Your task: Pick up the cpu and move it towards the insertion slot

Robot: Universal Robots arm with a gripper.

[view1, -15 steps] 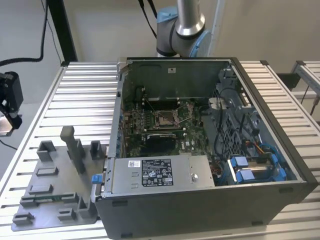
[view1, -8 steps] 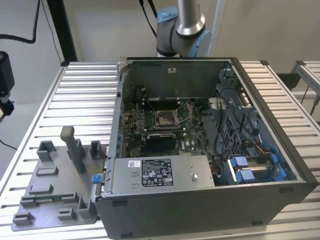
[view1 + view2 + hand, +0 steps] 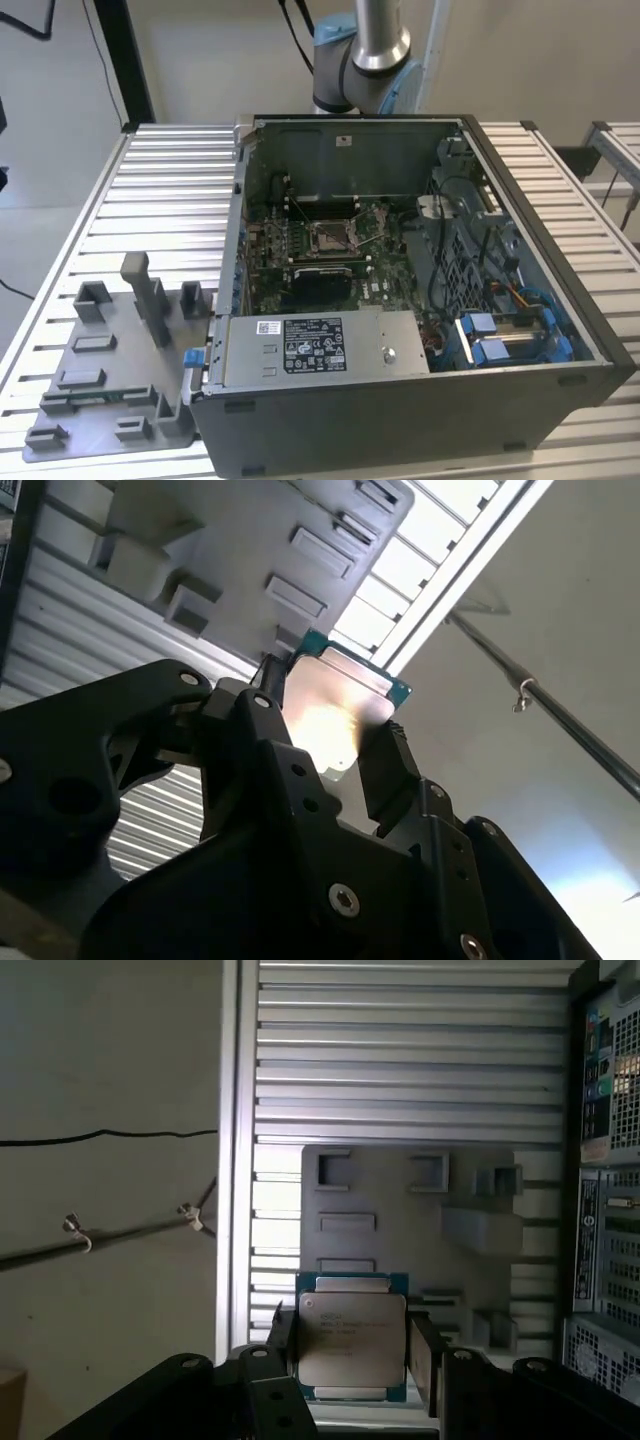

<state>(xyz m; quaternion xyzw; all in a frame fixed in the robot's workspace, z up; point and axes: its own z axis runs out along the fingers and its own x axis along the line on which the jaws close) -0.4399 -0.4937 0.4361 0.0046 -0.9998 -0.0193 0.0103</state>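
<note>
The gripper (image 3: 355,1362) is clamping the cpu (image 3: 352,1335) by two edges, silvery face showing, over the grey fixture plate (image 3: 400,1250) on the slatted surface (image 3: 400,1060)

I count one cpu (image 3: 352,1335), gripped by my one claw's (image 3: 352,1355) two fingers (image 3: 424,1365). One open computer case (image 3: 400,425), holding one green motherboard (image 3: 385,280) with one insertion slot (image 3: 328,237). One grey fixture plate (image 3: 110,375), at the exterior view's left, on one slatted table (image 3: 170,170).
</note>
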